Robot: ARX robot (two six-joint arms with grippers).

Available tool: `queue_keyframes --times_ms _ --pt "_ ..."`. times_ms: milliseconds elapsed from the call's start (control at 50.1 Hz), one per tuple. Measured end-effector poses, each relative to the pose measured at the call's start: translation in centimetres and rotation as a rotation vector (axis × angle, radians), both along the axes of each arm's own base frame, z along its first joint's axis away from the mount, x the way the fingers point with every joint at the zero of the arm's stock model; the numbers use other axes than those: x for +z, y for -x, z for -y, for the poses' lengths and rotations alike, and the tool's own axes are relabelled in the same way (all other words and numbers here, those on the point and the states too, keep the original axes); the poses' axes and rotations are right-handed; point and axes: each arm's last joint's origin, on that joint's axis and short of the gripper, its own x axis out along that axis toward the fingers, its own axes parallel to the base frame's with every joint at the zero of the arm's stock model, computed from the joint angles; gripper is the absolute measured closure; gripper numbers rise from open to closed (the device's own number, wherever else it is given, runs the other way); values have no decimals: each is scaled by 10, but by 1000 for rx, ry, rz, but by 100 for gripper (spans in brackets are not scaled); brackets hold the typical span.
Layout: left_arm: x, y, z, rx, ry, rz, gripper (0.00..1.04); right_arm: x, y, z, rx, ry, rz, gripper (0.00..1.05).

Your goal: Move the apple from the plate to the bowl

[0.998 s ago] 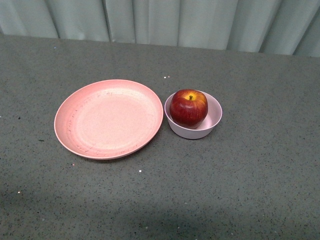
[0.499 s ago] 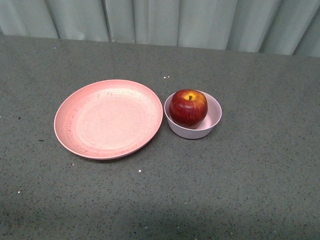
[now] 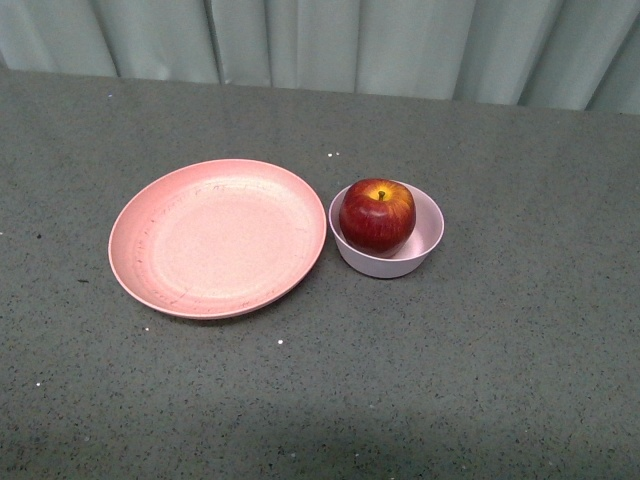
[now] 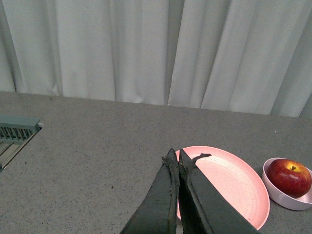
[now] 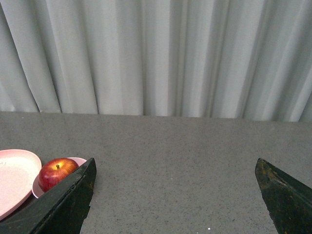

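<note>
The dark-red apple (image 3: pixel 377 215) with a yellow patch at its stem sits inside the small pale pink bowl (image 3: pixel 424 247). Just left of the bowl lies the wide salmon-pink plate (image 3: pixel 215 238), with nothing on it. Neither arm shows in the front view. In the left wrist view my left gripper (image 4: pixel 175 157) is shut with nothing in it, held above the table in front of the plate (image 4: pixel 234 183), the bowl (image 4: pixel 282 197) and the apple (image 4: pixel 289 177). My right gripper (image 5: pixel 175 165) is open wide over bare table, well away from the apple (image 5: pixel 56 172) and bowl (image 5: pixel 36 187).
A grey speckled table (image 3: pixel 480 380) carries everything. Pale curtains (image 3: pixel 320 40) hang along its far edge. A grey-green slotted fixture (image 4: pixel 17 131) sits at the table's edge in the left wrist view.
</note>
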Motion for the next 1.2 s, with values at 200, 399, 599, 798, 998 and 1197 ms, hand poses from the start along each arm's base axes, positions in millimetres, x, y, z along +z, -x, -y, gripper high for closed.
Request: queue_keyframes --times_ms 200,399,599,798,998,1197 --pt "0 4 0 0 0 0 101 0 0 0 0 0 0 9" --pt "-3 15 0 0 -2 -6 101 0 0 0 0 0 0 9" --pt "-3 15 0 0 -2 -6 68 0 0 0 0 0 0 9" --pt "-3 15 0 0 -2 -6 25 0 0 0 0 0 0 9" --pt "-3 15 0 0 -3 -6 7 0 0 0 0 0 0 9" --pt "-3 15 0 0 -3 -6 7 0 0 0 0 0 0 9"
